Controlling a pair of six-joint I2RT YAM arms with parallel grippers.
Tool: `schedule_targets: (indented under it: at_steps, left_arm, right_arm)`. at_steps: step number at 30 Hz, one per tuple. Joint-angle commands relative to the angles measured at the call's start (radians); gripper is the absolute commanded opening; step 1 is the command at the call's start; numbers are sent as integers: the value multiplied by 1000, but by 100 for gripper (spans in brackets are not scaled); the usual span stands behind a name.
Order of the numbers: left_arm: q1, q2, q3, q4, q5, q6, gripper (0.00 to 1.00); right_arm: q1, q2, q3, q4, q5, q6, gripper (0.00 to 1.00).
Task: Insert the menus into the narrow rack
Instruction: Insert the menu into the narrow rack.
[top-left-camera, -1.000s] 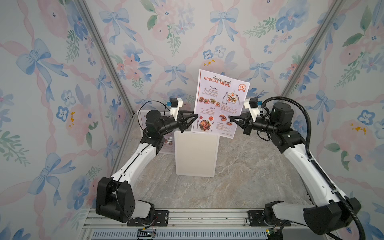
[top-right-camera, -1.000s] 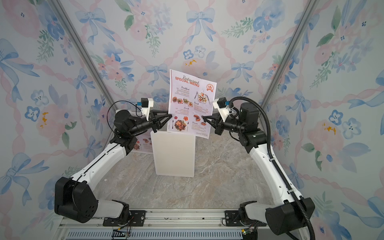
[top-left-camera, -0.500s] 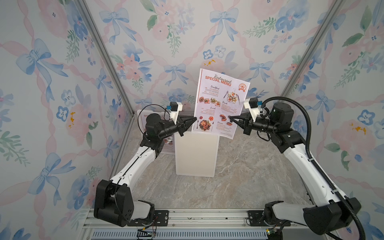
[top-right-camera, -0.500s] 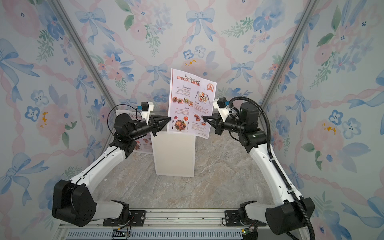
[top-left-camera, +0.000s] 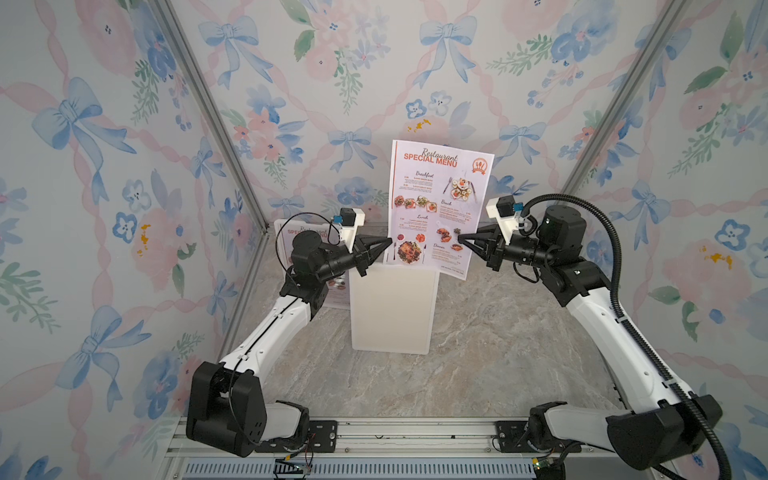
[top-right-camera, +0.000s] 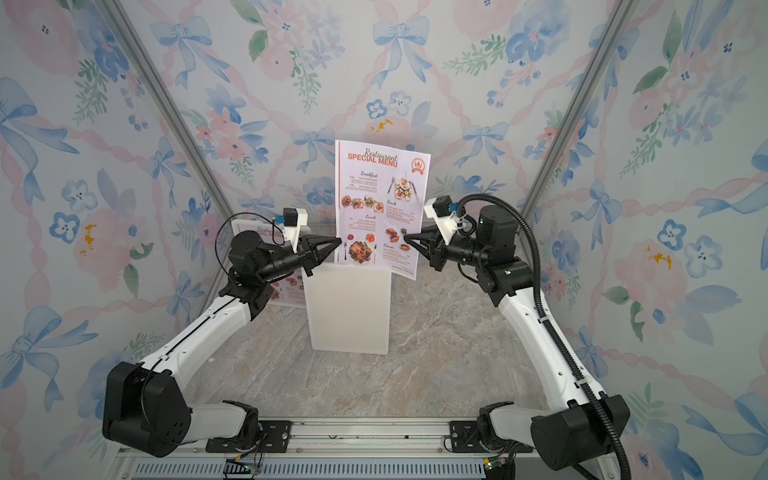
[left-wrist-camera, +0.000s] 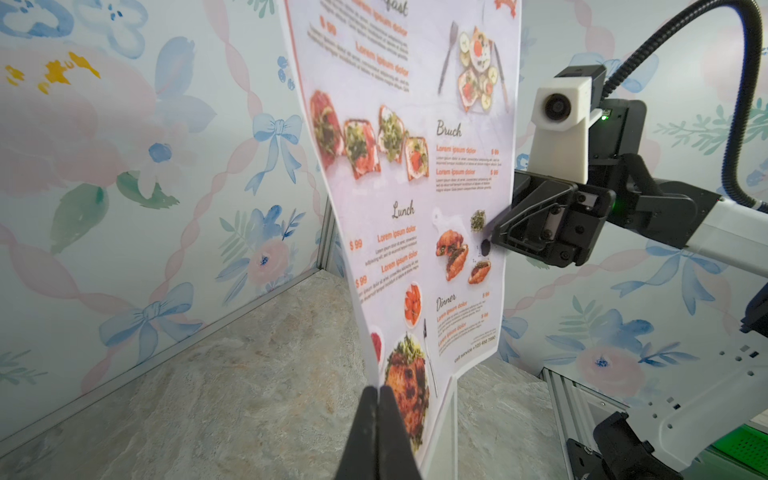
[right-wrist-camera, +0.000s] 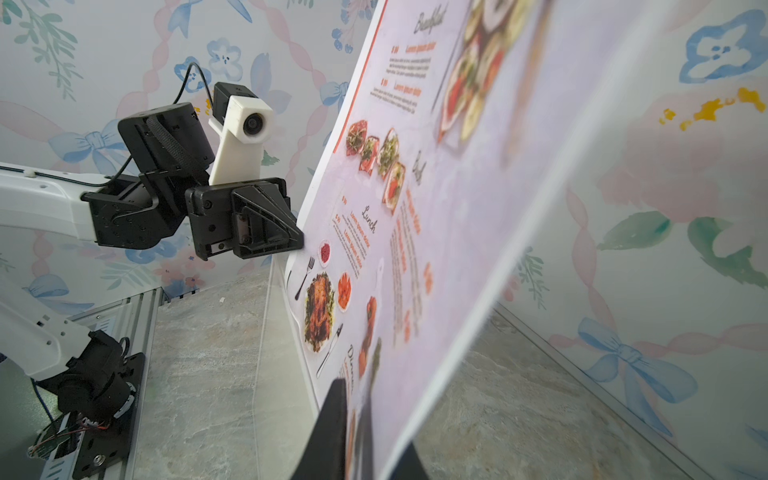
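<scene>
Menus: two in all. One menu (top-left-camera: 440, 208) stands upright at the middle of both top views. Its lower edge is at the top of one of the two racks, and its lower right corner juts past the rack's side. Whether the edge has entered the slot cannot be made out. The second menu (top-left-camera: 287, 231) sits left of centre in the other rack. Most of it is hidden behind the left arm, and only its heading and a strip of food photos show.

There are two grippers. The left gripper (top-left-camera: 390, 242) is at the upright menu's left edge; in its wrist view the fingers (left-wrist-camera: 365, 419) are pressed together, pinching that edge. The right gripper (top-left-camera: 459, 237) straddles the right edge. In its wrist view one finger (right-wrist-camera: 332, 419) lies on the printed side and the paper runs between the jaws, blurred and cut off by the frame's bottom; the jaws stand slightly apart and do not grip it.
</scene>
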Motion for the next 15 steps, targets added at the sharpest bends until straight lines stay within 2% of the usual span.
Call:
schedule_targets:
  at_steps: [1, 8, 15]
  left_arm:
    - [-5, -35, -19, 11, -13, 21, 0]
    - [-2, -35, -17, 11, -16, 24, 0]
    - [-2, -37, -7, 12, -18, 24, 0]
  right_arm:
    - [8, -3, 33, -13, -5, -3, 15]
    - [9, -3, 29, -26, -6, -4, 6]
    - [11, -28, 7, -46, 21, -22, 2]
